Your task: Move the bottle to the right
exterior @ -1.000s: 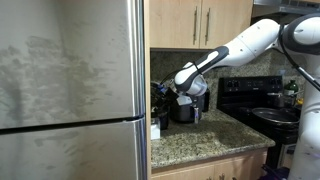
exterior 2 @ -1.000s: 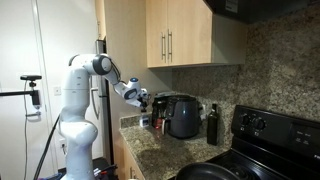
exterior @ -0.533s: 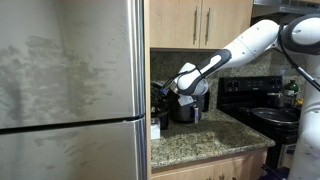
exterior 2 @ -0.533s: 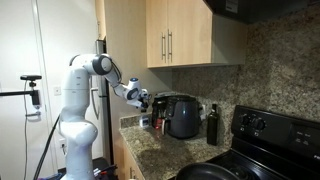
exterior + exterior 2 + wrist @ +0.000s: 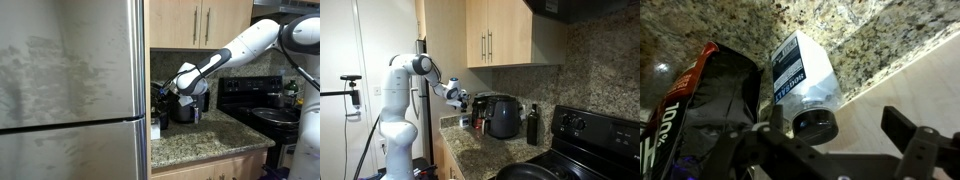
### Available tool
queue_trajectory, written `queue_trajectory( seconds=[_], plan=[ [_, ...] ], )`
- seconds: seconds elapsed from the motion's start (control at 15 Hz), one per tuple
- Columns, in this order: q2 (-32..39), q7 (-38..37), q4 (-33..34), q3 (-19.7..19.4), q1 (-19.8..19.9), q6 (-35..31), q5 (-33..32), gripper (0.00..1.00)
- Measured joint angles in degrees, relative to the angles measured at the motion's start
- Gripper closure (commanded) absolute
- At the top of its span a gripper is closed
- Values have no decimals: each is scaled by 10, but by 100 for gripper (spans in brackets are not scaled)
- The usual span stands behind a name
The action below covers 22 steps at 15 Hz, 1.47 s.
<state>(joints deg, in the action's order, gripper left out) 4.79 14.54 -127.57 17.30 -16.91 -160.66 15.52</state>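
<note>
In the wrist view a small clear bottle [image 5: 800, 80] with a white label and a dark cap stands on the granite counter, seen from above. My gripper [image 5: 840, 128] is open just above it. The cap lies between the fingers, close to the left finger, with a wide gap to the right finger. In both exterior views the gripper [image 5: 163, 99] [image 5: 463, 100] hovers over the fridge end of the counter. The bottle [image 5: 156, 128] shows small and pale below it.
A black bag with white "100%" lettering [image 5: 695, 105] sits right beside the bottle. A black appliance [image 5: 503, 116] stands behind, with a dark tall bottle [image 5: 532, 125] and the stove [image 5: 588, 136] further along. The fridge [image 5: 70, 90] borders the counter, and a pale wall panel [image 5: 910, 80] is close by.
</note>
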Motion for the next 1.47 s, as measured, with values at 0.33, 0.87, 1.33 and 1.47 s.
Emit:
queue_trajectory(
  seconds=[0.33, 0.87, 1.33, 1.47],
  plan=[
    [5, -57, 13, -2, -1, 89, -41, 0],
    [110, -228, 277, -2, -52, 345, -180, 0],
    [157, -281, 349, -23, -62, 394, -219, 0],
    [168, -279, 349, -29, -58, 366, -217, 0]
  ],
)
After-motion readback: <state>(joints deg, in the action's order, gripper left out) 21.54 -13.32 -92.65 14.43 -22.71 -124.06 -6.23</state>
